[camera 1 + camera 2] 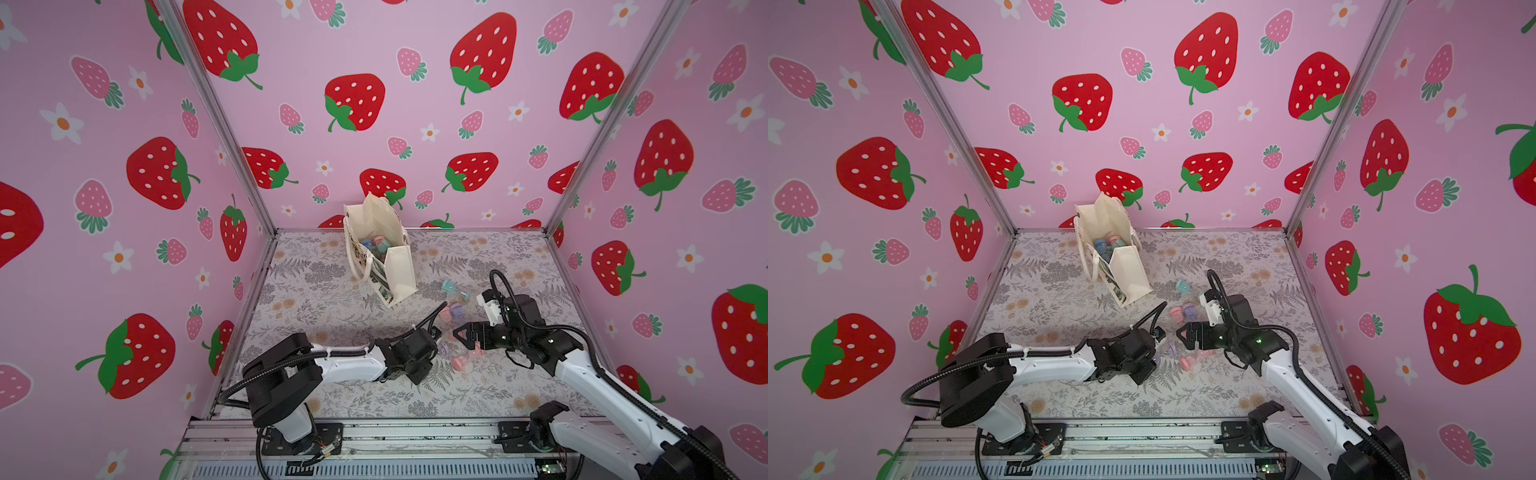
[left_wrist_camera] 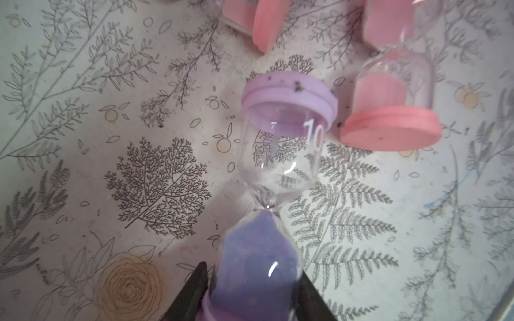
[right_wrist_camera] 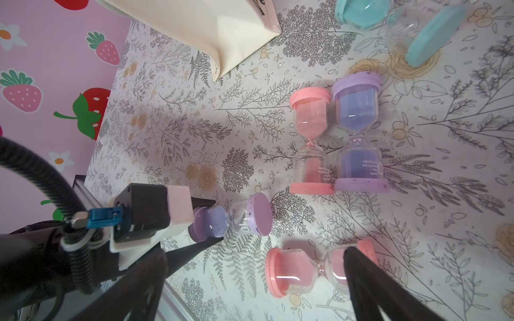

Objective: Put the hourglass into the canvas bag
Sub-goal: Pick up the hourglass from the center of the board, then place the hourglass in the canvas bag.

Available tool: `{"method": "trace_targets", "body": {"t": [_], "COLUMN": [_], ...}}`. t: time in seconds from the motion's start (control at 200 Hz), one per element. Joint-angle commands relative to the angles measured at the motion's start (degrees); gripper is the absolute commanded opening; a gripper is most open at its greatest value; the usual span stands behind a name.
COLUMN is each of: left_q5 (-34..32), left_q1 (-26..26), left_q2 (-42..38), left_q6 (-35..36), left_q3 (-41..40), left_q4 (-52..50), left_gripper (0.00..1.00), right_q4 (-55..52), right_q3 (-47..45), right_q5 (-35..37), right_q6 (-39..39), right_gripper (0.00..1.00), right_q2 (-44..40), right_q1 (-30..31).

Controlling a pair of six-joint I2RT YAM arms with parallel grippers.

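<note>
A purple hourglass (image 2: 281, 155) marked 10 lies level just over the floral mat, and my left gripper (image 2: 254, 289) is shut on its sand-filled bulb, one finger on each side. The right wrist view shows the same hold on this hourglass (image 3: 230, 219). In a top view it shows as a small purple shape (image 1: 441, 346) at the left gripper's tip. The cream canvas bag (image 1: 386, 253) stands open at the back of the mat, well away from both arms. My right gripper (image 3: 254, 250) is open wide, hovering empty well above a pink hourglass (image 3: 300, 272) that lies on the mat.
Several hourglasses (image 1: 376, 245) lie inside the bag. On the mat lie a pink (image 3: 310, 141) and a purple (image 3: 358, 133) hourglass side by side, a teal one (image 3: 411, 30) beyond them, and another pink one (image 2: 395, 111) beside the held one. The two arms are close together.
</note>
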Motion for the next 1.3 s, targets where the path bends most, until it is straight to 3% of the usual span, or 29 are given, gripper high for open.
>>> {"method": "trace_targets", "body": {"t": [0.0, 0.765, 1.296], "left_q5": [-0.9, 0.5, -4.8], "left_q1": [-0.1, 4.4, 11.8], "left_q2": [-2.6, -15.9, -24.6], "left_q6": [0.0, -4.8, -7.4], "left_q3": [-0.4, 0.0, 13.7], "left_q4": [1.9, -0.6, -15.2], "left_gripper": [0.42, 0.36, 0.34], "right_q4": [0.1, -0.1, 7.8], "right_q3": [0.5, 4.6, 11.8], "right_q5": [0.7, 0.3, -3.1], "right_q6": [-0.2, 0.3, 0.8], "right_gripper": [0.99, 0.99, 0.99], "right_q2": [-0.1, -5.0, 0.8], "right_q1": [-0.3, -0.3, -0.4]}}
